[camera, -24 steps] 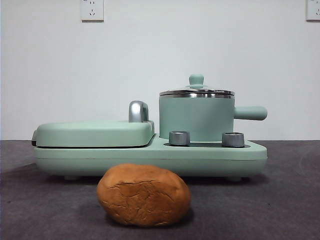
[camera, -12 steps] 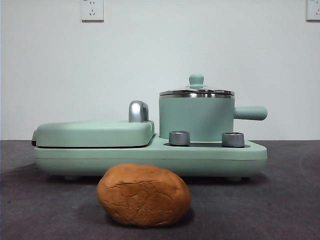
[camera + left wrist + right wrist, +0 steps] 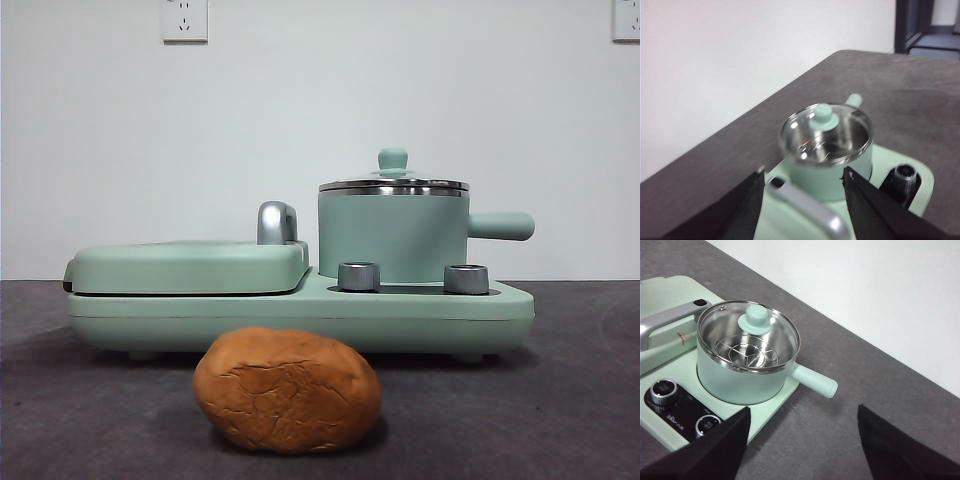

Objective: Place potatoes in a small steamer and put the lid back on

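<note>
Nothing on the table has moved lately: lid still on steamer, potato untouched on the tabletop, both claws apparently released.

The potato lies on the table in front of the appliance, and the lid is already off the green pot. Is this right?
Partly. The potato does lie on the table in front of the appliance, but the lid is still on the green pot, as the front view shows.

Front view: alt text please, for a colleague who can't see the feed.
An oval orange-brown potato lies on the dark table before a mint-green cooker base. On the base stands a mint-green cylindrical pot, its steel-rimmed lid on. No claw shows.
</note>
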Tool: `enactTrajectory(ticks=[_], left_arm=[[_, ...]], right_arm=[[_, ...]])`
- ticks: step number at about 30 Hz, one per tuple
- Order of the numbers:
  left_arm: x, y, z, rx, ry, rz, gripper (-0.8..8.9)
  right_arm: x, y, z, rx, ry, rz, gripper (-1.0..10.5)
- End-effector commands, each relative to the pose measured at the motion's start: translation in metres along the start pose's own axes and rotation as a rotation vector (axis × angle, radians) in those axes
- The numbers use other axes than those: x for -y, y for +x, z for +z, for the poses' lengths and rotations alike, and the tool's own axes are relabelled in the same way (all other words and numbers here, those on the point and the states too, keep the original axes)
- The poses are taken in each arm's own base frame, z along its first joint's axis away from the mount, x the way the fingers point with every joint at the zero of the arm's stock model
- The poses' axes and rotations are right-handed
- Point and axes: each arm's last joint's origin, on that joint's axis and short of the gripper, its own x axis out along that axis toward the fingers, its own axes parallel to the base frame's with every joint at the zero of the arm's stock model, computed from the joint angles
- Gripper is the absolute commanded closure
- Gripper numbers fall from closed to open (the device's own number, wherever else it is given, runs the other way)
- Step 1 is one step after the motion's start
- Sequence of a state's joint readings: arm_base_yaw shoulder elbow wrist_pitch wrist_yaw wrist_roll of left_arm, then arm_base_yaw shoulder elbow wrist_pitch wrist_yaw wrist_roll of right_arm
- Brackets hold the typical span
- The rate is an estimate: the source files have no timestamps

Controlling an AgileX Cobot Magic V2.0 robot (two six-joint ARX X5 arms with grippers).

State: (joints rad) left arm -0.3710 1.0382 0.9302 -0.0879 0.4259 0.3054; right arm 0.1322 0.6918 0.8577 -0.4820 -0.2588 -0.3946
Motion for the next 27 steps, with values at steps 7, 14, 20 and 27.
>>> enactTrajectory(ticks=[7,14,20,27], left_arm=[[-0.006,0.082,0.004,0.037,-0.087,-0.089,5.64],[-0.005,0.150,0.006,0.000,-0.093,-0.164,5.64],[-0.006,0.203,-0.001,-0.019,-0.096,-0.195,5.63],[-0.006,0.240,-0.016,-0.039,-0.102,-0.211,5.63]], right_arm=[[0.002,-0.002,0.007,0.024,0.017,-0.003,6.1],[0.002,-0.002,0.007,0.025,0.017,-0.004,6.1],[0.002,-0.002,0.007,0.024,0.017,-0.003,6.1],[0.002,-0.002,0.007,0.024,0.017,-0.003,6.1]])
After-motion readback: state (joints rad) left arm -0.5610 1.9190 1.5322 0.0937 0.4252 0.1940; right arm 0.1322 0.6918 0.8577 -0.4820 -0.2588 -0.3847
